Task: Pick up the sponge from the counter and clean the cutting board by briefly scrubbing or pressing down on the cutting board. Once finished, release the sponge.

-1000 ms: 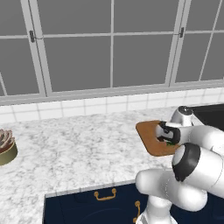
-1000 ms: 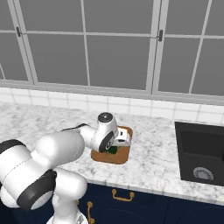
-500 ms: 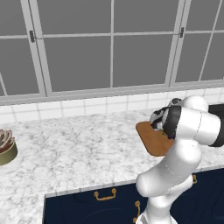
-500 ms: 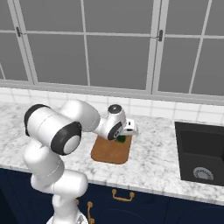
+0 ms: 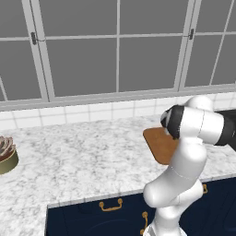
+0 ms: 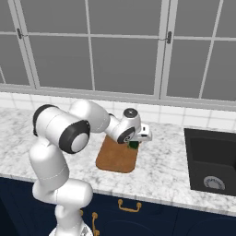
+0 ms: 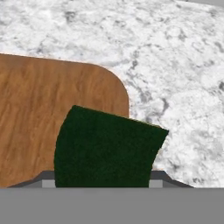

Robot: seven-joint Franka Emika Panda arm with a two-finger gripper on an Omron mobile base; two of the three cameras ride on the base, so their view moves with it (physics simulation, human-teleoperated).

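The dark green sponge (image 7: 107, 148) sits between my fingertips in the hand view, pressed over a rounded corner of the brown wooden cutting board (image 7: 43, 100). My gripper (image 7: 103, 179) is shut on it. From the right base view the gripper (image 6: 137, 140) hangs low at the board's far right corner, a sliver of the sponge (image 6: 133, 144) showing under it. The cutting board (image 6: 115, 156) lies on the marbled counter (image 6: 161, 170). In the left base view my arm hides most of the cutting board (image 5: 159, 140).
A black sink (image 6: 212, 161) is set into the counter right of the board. A bowl (image 5: 5, 154) stands at the counter's far left. Windows and a tiled wall run behind. Navy cabinets with gold handles (image 5: 110, 205) lie below.
The arm has swung and its elbow has risen. The gripper has carried the sponge from the board's near part to its far right corner.
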